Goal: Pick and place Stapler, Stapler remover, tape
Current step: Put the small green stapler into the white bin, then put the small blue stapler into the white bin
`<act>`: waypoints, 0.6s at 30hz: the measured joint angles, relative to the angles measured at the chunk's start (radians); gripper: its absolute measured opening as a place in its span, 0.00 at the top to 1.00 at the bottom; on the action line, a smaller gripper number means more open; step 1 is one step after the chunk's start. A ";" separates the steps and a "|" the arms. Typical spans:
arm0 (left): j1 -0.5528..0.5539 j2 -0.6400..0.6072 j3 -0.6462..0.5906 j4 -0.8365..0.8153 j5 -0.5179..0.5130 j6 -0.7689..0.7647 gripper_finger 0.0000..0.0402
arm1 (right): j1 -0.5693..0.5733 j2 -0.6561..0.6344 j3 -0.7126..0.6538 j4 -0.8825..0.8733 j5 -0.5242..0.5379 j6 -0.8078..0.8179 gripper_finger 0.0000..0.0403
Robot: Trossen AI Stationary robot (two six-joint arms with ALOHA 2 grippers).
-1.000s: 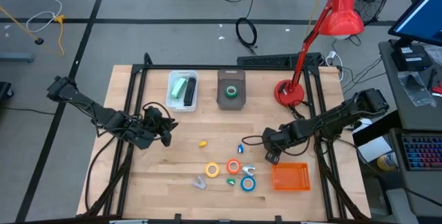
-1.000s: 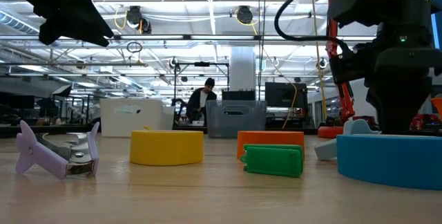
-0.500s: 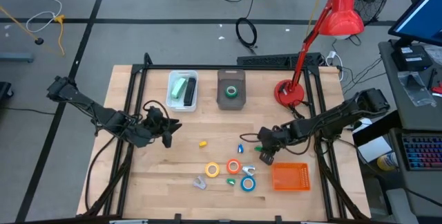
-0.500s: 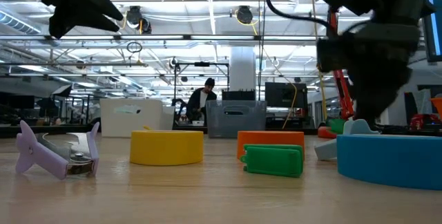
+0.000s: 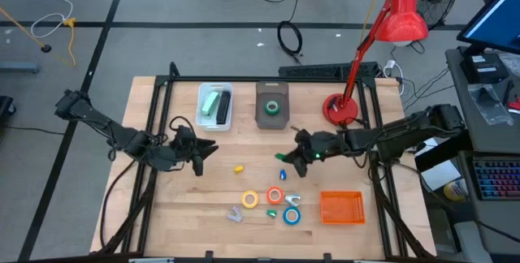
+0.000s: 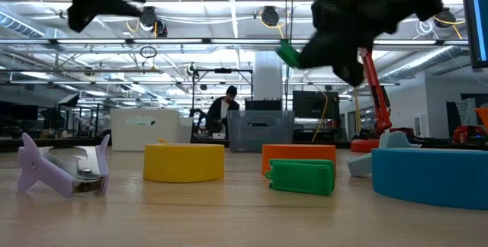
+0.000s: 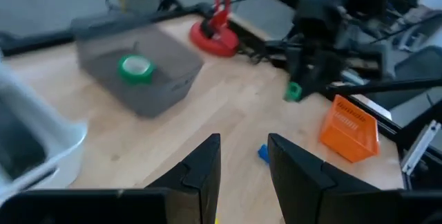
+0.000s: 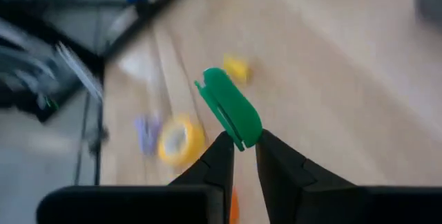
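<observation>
Green plastic shows between the fingers of the right gripper (image 8: pixel 239 156): we see it clamped on a small green stapler, held in the air above the table (image 5: pixel 203 206), just in front of the grey bin (image 5: pixel 272 104) and a little toward the red lamp (image 5: pixel 357 60). In the low view the same green piece (image 6: pixel 288 52) hangs high over the tape rolls. Taking the grey bin as our landmark, a green tape roll (image 5: pixel 274 107) lies inside it, and the white bin (image 5: pixel 214 105) stands just beside it on the far side from the lamp, with a green stapler (image 5: pixel 212 104) in it. Nearer the front edge from the grey bin we find the yellow tape roll (image 5: pixel 249 200), the orange-red tape roll (image 5: pixel 275 196) touching or nearly touching it, and the blue tape roll (image 5: pixel 292 215), with a lilac staple remover (image 5: pixel 236 213) beside the yellow one. The orange basket (image 5: pixel 341 207) sits well apart from the grey bin, near the front corner. The left gripper (image 7: pixel 242 175) hovers in front of the white bin, its fingers a narrow gap apart and holding nothing.
</observation>
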 joint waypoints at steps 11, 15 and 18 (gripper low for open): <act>0.222 0.235 0.000 0.404 0.249 0.240 0.70 | -0.092 0.000 0.000 0.141 0.030 -0.056 0.99; 0.282 0.270 0.000 0.364 0.439 0.108 0.70 | -0.089 0.000 0.000 0.072 0.022 -0.072 0.98; 0.279 0.246 0.000 0.246 0.559 -0.005 0.70 | -0.060 -0.005 0.000 0.006 -0.019 -0.074 0.99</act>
